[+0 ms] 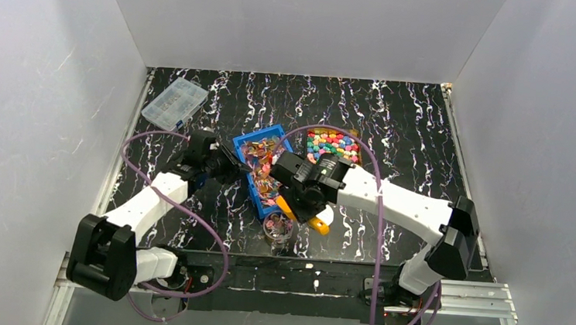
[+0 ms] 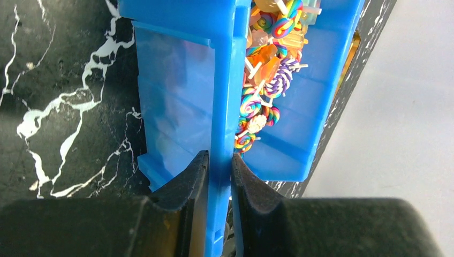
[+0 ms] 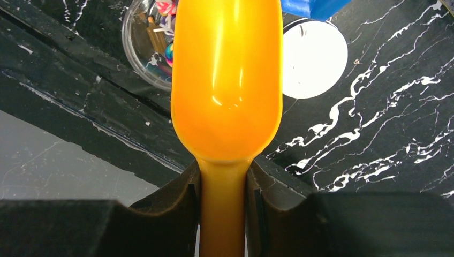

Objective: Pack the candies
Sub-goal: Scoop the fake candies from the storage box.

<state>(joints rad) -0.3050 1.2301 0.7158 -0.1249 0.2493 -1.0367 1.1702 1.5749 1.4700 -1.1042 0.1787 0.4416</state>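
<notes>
A blue bin (image 1: 249, 141) holds shiny wrapped candies (image 1: 260, 164), seen closer in the left wrist view (image 2: 262, 69) as swirled sweets on sticks. My left gripper (image 1: 226, 164) is shut on the blue bin's wall (image 2: 222, 107), one finger on each side. Bright pink, green, yellow and blue candies (image 1: 333, 144) fill a tray behind. My right gripper (image 1: 301, 202) is shut on the handle of the orange scoop (image 3: 227, 80), held over the edge of a clear round jar (image 3: 150, 43) with a few candies inside. What lies in the scoop's bowl is hidden.
A white round lid (image 3: 313, 59) lies on the black marbled table right of the jar (image 1: 278, 228). A clear compartment box (image 1: 174, 101) sits at the back left. White walls enclose the table on three sides. A black rail runs along the near edge.
</notes>
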